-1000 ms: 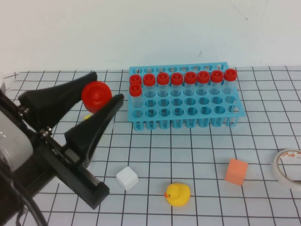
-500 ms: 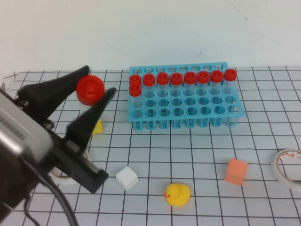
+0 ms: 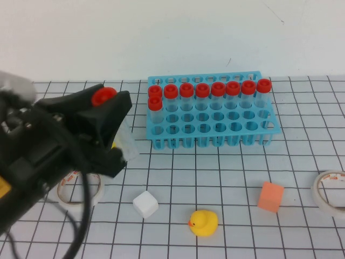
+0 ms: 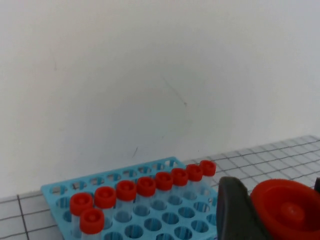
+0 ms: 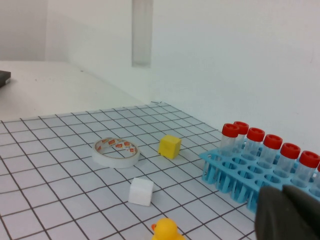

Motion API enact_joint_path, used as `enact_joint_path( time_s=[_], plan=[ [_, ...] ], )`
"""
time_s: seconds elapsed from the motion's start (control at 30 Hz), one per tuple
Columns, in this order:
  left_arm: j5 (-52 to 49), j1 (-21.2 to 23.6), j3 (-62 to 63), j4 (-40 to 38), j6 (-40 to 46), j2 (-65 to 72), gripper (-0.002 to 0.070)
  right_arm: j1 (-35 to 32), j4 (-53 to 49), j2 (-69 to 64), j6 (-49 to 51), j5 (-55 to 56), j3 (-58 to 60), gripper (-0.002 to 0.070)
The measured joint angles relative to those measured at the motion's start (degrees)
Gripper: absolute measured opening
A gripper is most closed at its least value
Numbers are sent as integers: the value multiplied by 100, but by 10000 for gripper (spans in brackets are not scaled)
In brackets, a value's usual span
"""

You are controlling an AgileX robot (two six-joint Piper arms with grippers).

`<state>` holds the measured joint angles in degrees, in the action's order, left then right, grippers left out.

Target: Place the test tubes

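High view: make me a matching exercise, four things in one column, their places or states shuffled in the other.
1 test tube
2 rubber duck
3 orange cube
4 right gripper

A shut, seen only in its own wrist view
B clamped in the left gripper, left of the blue rack
C beside the white cube, nearest the front edge
D between the rubber duck and the right-hand tape roll

Pairs: 1-B, 2-C, 3-D, 4-A

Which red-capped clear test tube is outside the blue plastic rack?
The tube in the left end effector, left of the rack; nine others stand in it. Right end effector: shut, outside the high view.
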<state>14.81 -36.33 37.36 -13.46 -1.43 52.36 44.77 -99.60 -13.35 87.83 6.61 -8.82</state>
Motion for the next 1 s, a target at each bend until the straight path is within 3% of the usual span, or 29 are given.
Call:
enact_joint_path(
  time_s=[0.23,0.6,1.0],
  plan=[
    [348,388,287,785,-743,787,260,0,0,0,0,0,0,-1],
    [3273,400,421,922,-46,2973,260,0,0,0,-10,0,0,-1],
    [2846,422,1793,912,-37,4456,260,0,0,0,-10,0,0,-1]
  ],
)
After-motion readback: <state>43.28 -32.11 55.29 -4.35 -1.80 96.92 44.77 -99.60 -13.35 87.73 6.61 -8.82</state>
